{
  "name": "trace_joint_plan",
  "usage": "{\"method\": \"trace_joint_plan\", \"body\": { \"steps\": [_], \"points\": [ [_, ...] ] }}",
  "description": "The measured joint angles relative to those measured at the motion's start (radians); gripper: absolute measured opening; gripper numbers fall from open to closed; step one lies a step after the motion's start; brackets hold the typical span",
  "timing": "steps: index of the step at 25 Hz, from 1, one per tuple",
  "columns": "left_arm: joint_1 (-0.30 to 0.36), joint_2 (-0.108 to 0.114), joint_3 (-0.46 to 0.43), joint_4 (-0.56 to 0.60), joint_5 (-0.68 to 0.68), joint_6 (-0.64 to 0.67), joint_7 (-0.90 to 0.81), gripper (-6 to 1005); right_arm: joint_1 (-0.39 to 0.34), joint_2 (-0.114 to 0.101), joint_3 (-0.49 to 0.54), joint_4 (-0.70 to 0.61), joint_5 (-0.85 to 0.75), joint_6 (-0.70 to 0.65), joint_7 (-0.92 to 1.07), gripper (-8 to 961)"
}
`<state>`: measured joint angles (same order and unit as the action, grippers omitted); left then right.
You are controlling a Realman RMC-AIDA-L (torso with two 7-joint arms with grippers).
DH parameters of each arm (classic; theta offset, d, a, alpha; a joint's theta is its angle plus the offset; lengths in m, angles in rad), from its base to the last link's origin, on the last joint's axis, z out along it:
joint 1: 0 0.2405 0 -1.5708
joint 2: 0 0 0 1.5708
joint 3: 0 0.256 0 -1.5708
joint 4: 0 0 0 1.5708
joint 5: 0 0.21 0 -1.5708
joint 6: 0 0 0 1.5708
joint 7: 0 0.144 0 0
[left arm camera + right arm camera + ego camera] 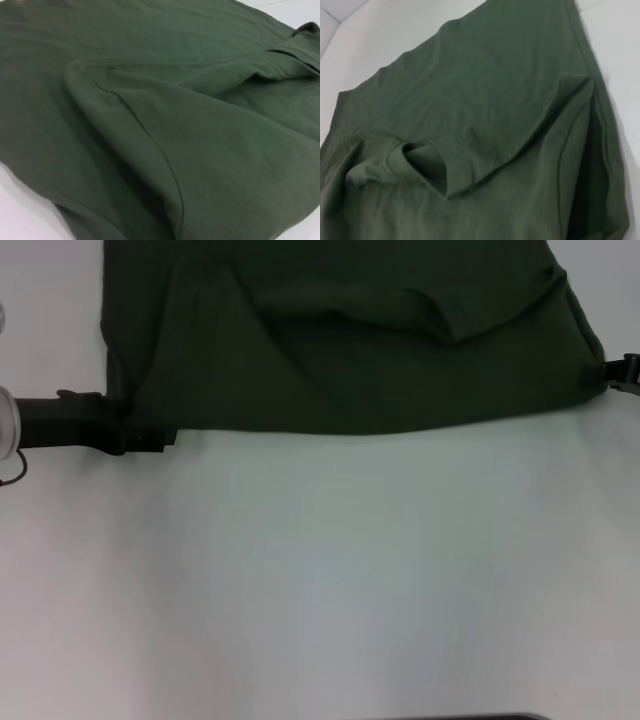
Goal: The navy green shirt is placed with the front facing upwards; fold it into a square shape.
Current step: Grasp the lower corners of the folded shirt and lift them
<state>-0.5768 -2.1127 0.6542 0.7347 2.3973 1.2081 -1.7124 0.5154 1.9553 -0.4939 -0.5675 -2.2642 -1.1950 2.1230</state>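
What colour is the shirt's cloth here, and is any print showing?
Plain dark green shirt, no print showing; clearest in the right wrist view.

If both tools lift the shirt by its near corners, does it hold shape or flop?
Likely flops: the navy green shirt already lies in soft folds and ripples. It would probably sag between the left tool and right tool. On the smooth white table it would probably drag easily.

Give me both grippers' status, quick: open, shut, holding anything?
Left gripper: at the near left corner of the navy green shirt; grip cannot be told.
Right gripper: at the shirt's right edge; shut, holding the cloth.
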Motion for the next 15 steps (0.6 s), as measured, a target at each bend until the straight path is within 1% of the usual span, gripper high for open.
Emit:
{"method": "trace_joint_plan", "body": {
  "steps": [12, 15],
  "points": [
    [-0.005, 0.000, 0.000, 0.013, 0.005, -0.006, 0.000, 812, 0.000, 0.002, -0.001, 0.005, 0.000, 0.007, 0.000, 35],
    [-0.009, 0.001, 0.013, 0.013, 0.009, -0.011, 0.000, 810, 0.000, 0.002, 0.000, 0.005, 0.000, 0.008, 0.000, 35]
  ]
}}
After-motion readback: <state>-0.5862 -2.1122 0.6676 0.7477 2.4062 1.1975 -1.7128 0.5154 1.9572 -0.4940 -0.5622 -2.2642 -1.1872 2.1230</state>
